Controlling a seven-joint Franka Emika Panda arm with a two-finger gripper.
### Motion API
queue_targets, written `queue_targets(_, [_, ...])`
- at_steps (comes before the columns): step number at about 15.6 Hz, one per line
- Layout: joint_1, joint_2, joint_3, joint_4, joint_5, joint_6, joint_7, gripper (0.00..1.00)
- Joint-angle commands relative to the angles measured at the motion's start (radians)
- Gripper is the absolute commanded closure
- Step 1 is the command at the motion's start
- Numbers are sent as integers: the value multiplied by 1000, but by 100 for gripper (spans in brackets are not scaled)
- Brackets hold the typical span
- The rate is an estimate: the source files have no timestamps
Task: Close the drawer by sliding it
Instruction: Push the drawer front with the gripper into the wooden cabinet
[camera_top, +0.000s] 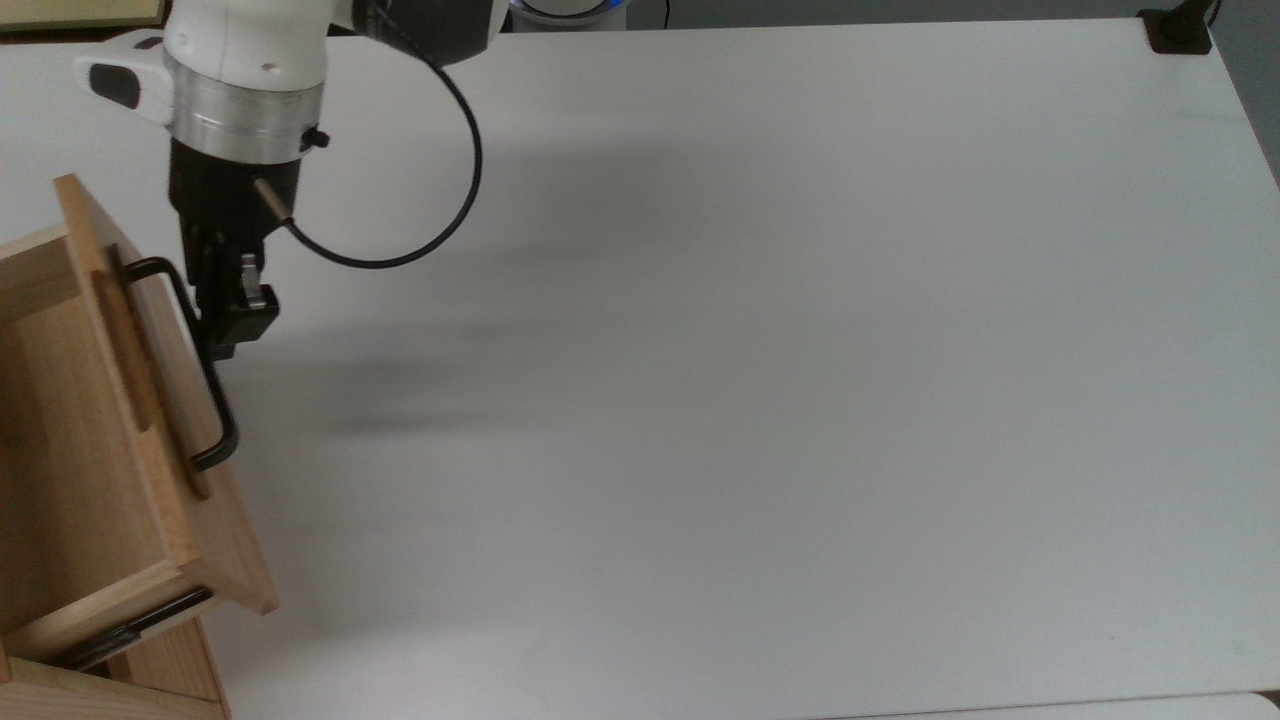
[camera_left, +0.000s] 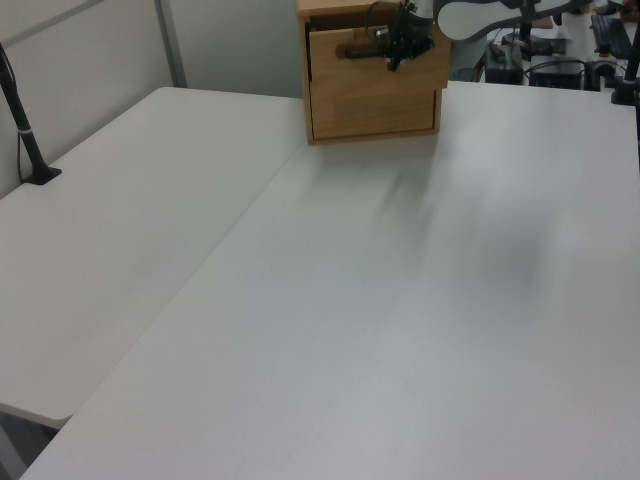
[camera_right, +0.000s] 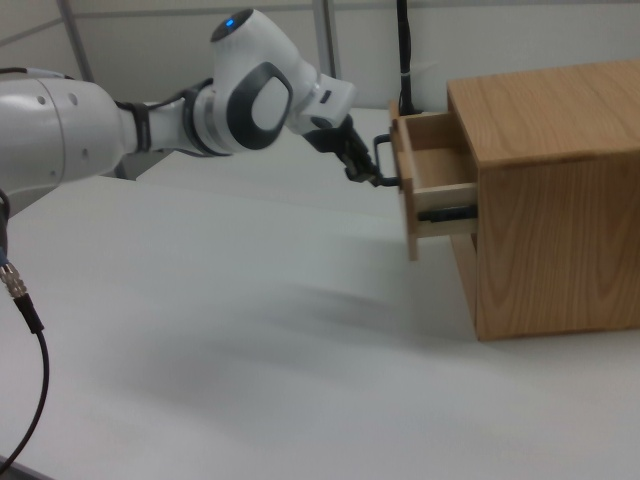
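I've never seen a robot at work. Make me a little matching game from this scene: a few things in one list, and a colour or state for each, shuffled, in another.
Things
1. drawer
2. handle
3. gripper
4. table

Descriptions
A. white, flat, bearing the wooden cabinet
B. black metal bar fixed to a wooden front panel
C. light wood, partly out of the cabinet
D. dark, at the arm's tip, pressed against the bar

Pairs: 1-C, 2-B, 3-D, 4-A
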Motion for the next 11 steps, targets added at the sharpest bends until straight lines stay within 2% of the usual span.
queue_targets(1, [-56,68,-18,68,-29,104,16,93])
queue_targets(4, [-94,111,-19,115,-33,147,16,93])
queue_targets(11, [-148,126,-18,119,-45,230,14,93])
